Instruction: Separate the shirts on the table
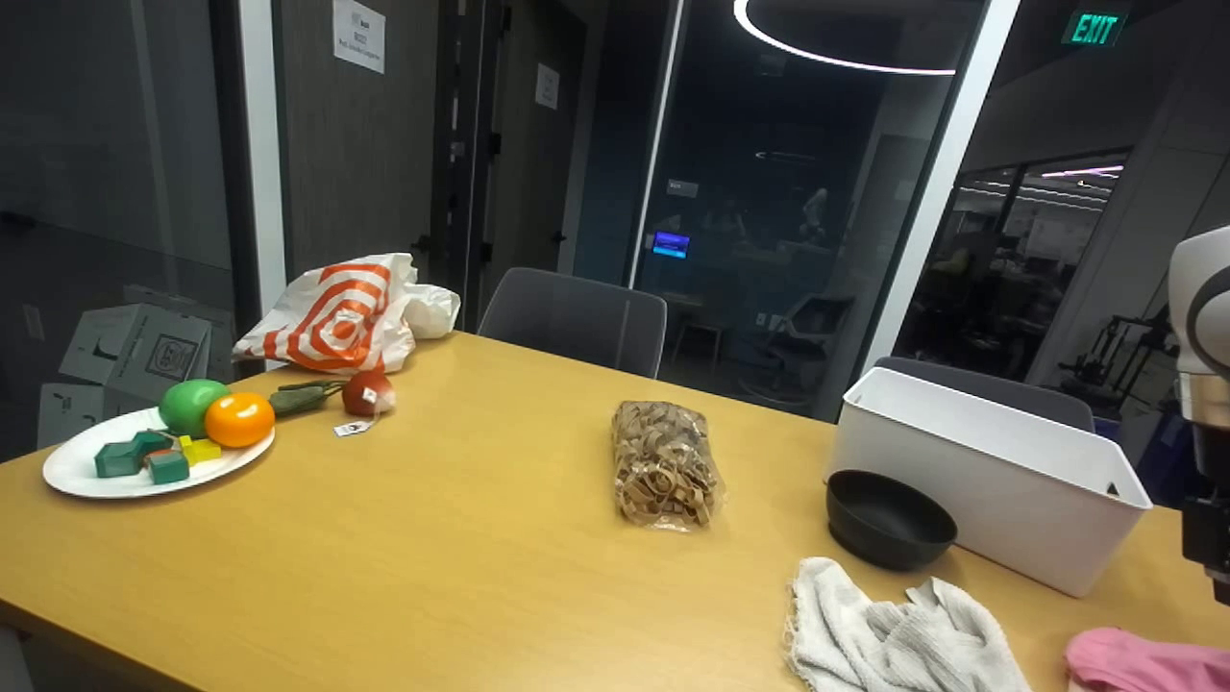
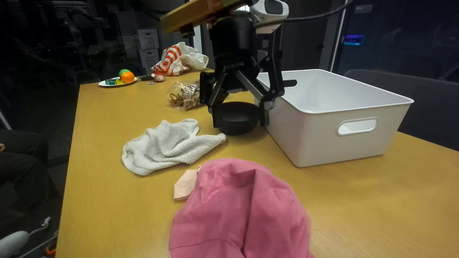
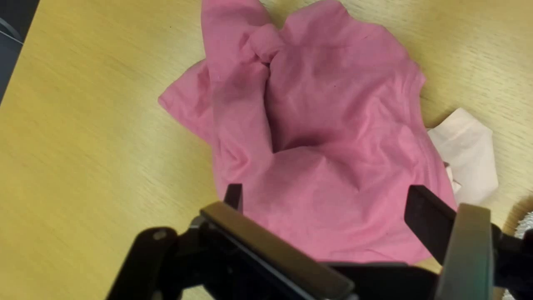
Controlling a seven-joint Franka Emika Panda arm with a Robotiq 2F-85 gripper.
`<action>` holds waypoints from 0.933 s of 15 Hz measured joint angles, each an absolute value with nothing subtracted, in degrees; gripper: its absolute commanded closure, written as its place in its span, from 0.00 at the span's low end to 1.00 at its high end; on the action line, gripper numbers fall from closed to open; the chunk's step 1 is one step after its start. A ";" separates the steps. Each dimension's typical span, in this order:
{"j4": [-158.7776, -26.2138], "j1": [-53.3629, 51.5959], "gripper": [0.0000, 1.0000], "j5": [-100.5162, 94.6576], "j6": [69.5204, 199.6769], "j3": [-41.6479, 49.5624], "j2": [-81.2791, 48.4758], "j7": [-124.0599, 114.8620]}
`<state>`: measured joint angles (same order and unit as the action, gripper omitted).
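Fingers (image 3: 431, 223) stand wide, empty. Best pinch one raised fold of the pink shirt (image 3: 320, 175), sparing the pale cloth (image 3: 470, 154) beneath.

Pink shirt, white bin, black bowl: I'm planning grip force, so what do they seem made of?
Pink shirt: matte, probably cotton-like fabric, judging by its soft creases.
White bin: likely satin plastic, given thin walls and molded-looking corners.
Black bowl: matte, its highlights dull; plastic or coated metal, unclear.
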<state>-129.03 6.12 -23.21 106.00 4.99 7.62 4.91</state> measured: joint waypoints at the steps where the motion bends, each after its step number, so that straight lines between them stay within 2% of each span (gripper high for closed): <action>1: -129.02 6.12 0.00 -23.30 106.18 4.99 7.13 4.63; 14: -128.52 8.24 0.00 -23.30 106.15 7.20 2.06 0.29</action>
<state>-128.52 8.24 -23.30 106.15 7.20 2.06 0.29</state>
